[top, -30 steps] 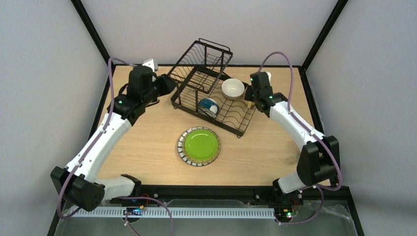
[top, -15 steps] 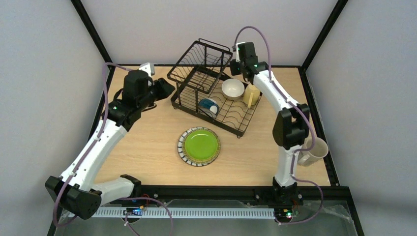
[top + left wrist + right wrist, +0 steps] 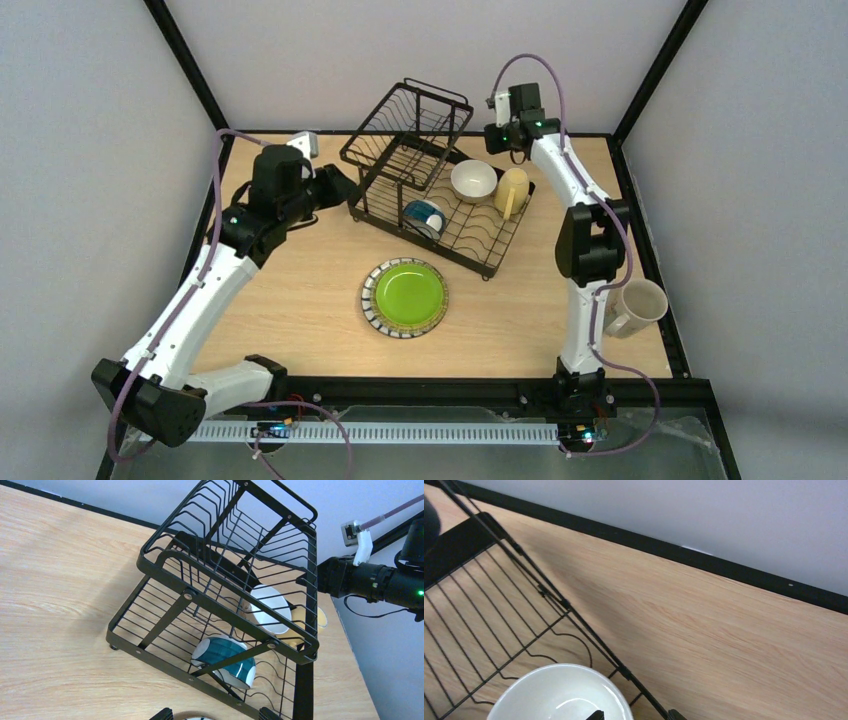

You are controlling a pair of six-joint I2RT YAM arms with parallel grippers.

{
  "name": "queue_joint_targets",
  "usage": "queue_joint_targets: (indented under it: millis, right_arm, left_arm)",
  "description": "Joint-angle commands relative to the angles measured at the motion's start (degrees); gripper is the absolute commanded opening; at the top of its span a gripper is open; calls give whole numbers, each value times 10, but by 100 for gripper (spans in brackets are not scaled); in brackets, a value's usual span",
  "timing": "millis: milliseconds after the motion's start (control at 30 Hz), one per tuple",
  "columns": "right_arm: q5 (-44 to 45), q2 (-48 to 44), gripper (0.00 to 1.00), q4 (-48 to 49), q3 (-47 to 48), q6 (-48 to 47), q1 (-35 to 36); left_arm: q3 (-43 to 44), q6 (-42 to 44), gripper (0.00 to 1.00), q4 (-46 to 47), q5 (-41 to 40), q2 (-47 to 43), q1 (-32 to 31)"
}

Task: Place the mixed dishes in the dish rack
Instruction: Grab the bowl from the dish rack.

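Rack (image 3: 487,270) wires cradle the white bowl (image 3: 473,181), blue bowl (image 3: 427,216) and yellow mug (image 3: 512,190), which should keep them from rolling. Right gripper (image 3: 634,715) hangs open and empty, with bowl and mug just below it. Left gripper (image 3: 215,714), wide open and empty, faces the rack. Plate (image 3: 404,296) and cream mug (image 3: 632,305) wait on the counter (image 3: 300,300), nearer the arm bases than both grippers.

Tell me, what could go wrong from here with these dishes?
The cream mug sits by the table's right edge, close to the right arm's elbow; a swing might knock it off. The yellow mug rests at the dish rack's rim and could tip out. The green plate lies flat, likely awkward to grip.
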Motion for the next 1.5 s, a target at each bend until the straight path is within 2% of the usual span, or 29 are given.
queue_joint_targets:
  millis: [0, 133, 933, 1467]
  right_arm:
    - [-57, 28, 72, -28, 27, -17, -1]
    - [-83, 48, 76, -29, 37, -16, -11]
    - [-173, 97, 74, -26, 33, 3, -40]
    - [-170, 122, 71, -32, 33, 3, -40]
  left_arm:
    - [11, 8, 99, -14, 12, -9, 4]
    - [8, 6, 99, -10, 17, -8, 4]
    - [8, -16, 99, -17, 2, -32, 4]
    - [7, -10, 99, -10, 21, -32, 4]
